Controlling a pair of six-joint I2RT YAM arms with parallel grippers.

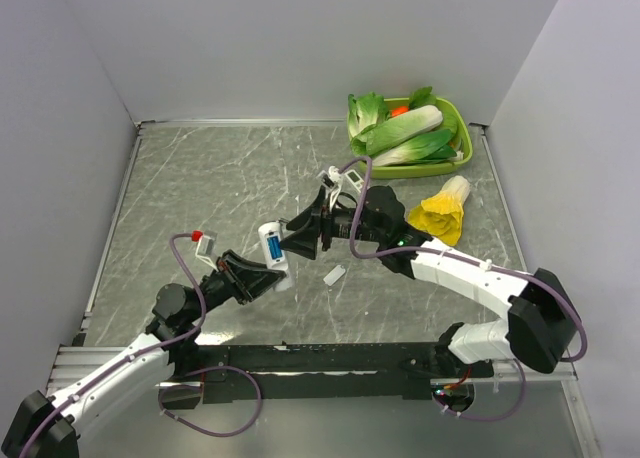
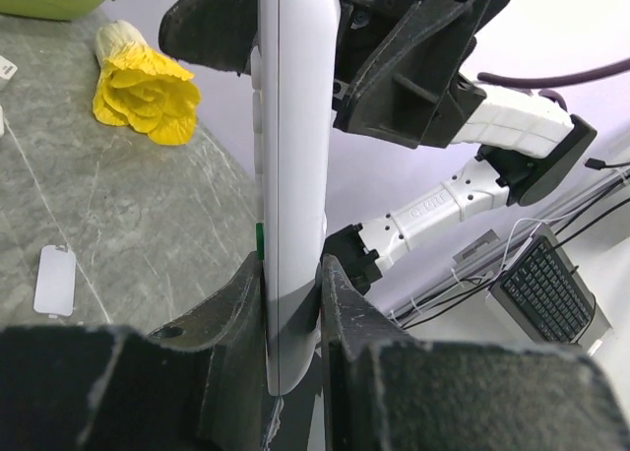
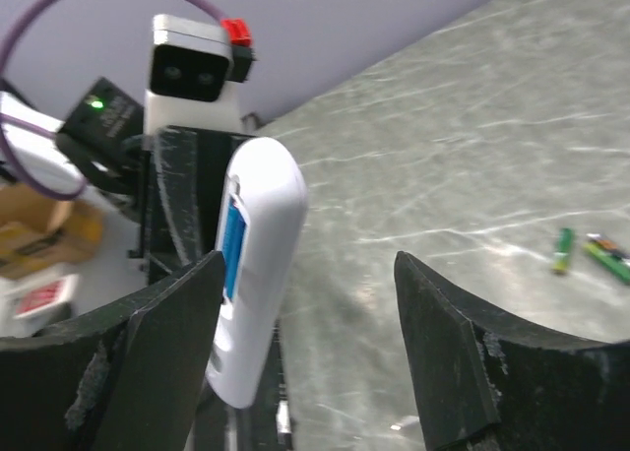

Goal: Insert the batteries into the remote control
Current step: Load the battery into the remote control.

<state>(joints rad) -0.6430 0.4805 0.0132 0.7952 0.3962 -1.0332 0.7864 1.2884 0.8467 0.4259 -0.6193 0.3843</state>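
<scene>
I had the left gripper (image 1: 247, 277) clamped on the lower end of the remote control (image 1: 272, 246), holding it upright in the air over mid-table. A blue battery (image 3: 233, 236) compartment showed in its open back. The right gripper (image 3: 307, 293) stood open, straddling its upper end. I judged the remote light, stiff and slick, best pinched across its narrow sides. Bare table lay around it, with the loose cover plate (image 1: 334, 275) nearby.

The remote control (image 1: 272, 246) is white with a blue battery (image 3: 233, 236) compartment, the table (image 1: 220, 178) is grey with pale marble veining, the far-right tray (image 1: 464, 130) is lime green, the leafy vegetable (image 1: 438, 216) near it is yellow, the cover plate (image 1: 334, 275) is white, and the cables (image 1: 185, 268) are purple.
</scene>
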